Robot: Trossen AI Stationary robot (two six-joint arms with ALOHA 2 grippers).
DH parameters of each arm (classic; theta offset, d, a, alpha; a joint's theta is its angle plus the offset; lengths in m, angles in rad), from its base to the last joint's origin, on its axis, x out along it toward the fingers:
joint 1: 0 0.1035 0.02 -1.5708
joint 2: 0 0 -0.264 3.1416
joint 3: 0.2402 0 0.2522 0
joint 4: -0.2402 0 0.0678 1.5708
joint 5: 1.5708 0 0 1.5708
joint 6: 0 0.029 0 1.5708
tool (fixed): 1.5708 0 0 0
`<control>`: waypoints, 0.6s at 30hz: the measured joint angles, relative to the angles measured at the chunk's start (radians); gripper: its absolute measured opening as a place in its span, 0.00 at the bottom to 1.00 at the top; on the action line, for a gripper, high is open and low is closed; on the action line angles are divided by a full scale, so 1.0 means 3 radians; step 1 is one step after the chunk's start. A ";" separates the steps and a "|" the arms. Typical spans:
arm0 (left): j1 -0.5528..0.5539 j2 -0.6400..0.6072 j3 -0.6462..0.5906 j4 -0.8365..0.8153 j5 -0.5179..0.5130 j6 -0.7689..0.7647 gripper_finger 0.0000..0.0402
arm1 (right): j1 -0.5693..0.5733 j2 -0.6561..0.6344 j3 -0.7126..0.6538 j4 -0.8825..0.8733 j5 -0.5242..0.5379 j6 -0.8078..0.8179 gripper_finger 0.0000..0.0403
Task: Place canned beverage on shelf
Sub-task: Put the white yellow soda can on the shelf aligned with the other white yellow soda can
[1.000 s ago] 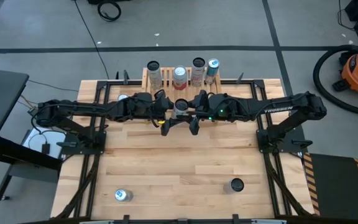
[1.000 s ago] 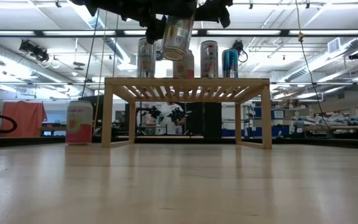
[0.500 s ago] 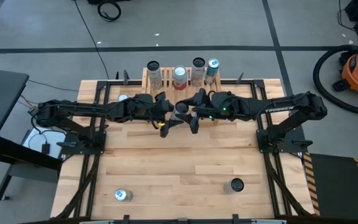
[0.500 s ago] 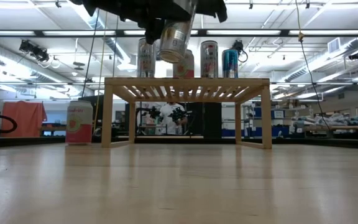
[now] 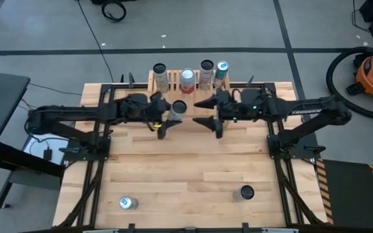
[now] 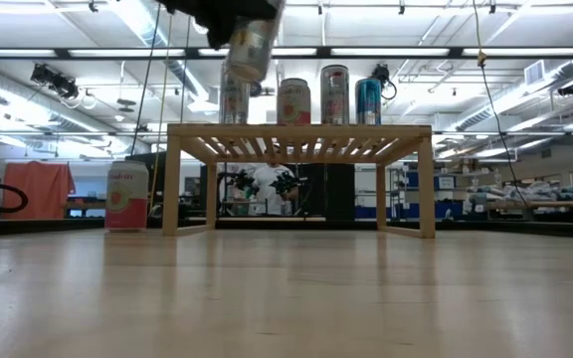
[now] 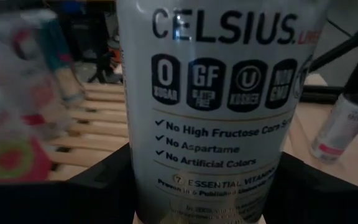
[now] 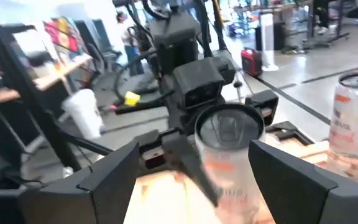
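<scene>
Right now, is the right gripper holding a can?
No. In the high view the right gripper stands open and empty beside the shelf, while the left gripper holds the can.

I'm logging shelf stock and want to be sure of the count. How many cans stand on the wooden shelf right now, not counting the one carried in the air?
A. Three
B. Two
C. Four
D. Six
C. The low view shows four upright cans in a row on the shelf, while the fifth can hangs above its left end, gripped by the left tool.
</scene>
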 joint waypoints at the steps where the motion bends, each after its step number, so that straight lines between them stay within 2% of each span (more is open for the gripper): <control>1: 0.0015 -0.0071 0.0005 -0.0064 -0.0022 0.0003 0.63 | 0.0019 -0.0044 0.0000 0.0006 -0.0016 0.0020 0.77; 9: 0.0059 -0.0555 0.0003 -0.0412 -0.0028 0.0140 0.63 | 0.0155 -0.0378 0.0000 -0.0077 -0.0062 0.0019 0.77; 18: 0.0167 -0.0762 0.0001 -0.0729 -0.0020 0.0325 0.63 | 0.0193 -0.0705 -0.0003 -0.0415 0.0022 0.0019 0.77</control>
